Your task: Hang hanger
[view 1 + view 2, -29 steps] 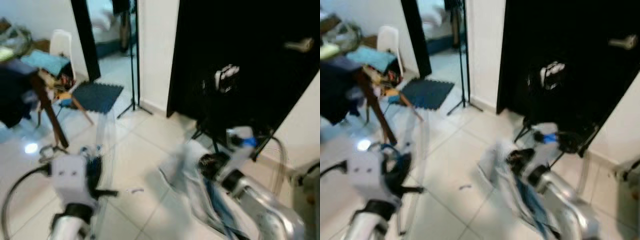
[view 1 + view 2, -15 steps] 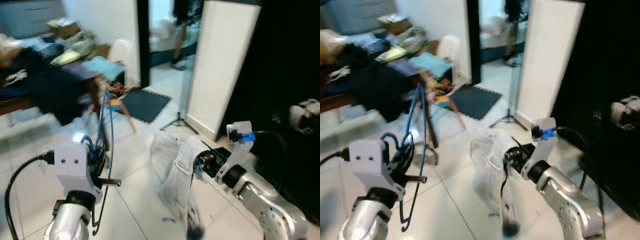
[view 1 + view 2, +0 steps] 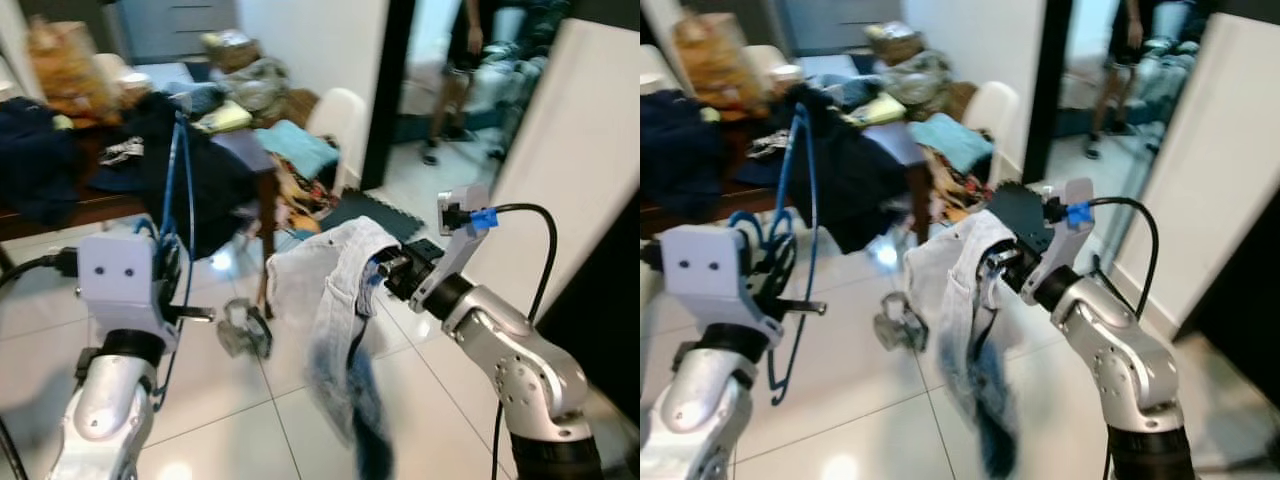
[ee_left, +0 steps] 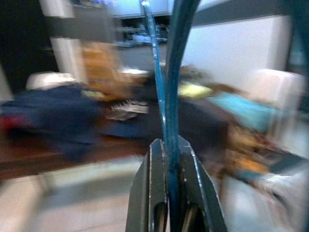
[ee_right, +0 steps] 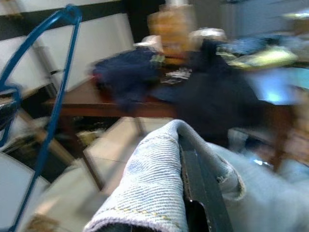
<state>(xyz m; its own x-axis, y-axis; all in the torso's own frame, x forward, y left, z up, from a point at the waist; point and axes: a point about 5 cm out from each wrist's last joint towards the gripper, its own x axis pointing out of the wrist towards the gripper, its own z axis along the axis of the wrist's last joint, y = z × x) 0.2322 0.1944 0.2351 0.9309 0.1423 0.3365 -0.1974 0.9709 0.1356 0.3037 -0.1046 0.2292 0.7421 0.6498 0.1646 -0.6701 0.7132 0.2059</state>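
The robot has swung round from the black door toward the cluttered table [image 3: 60, 205]. Left gripper [image 4: 169, 203] pinches the blue hanger [image 3: 172, 190] at left; right gripper [image 3: 385, 270] clutches pale jeans [image 3: 335, 300] centre-frame. Nothing is hung yet.

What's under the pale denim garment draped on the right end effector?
Under the pale blue denim garment, one black finger of the right end effector pokes out; the other is covered. Below its hanging end is white tiled floor.
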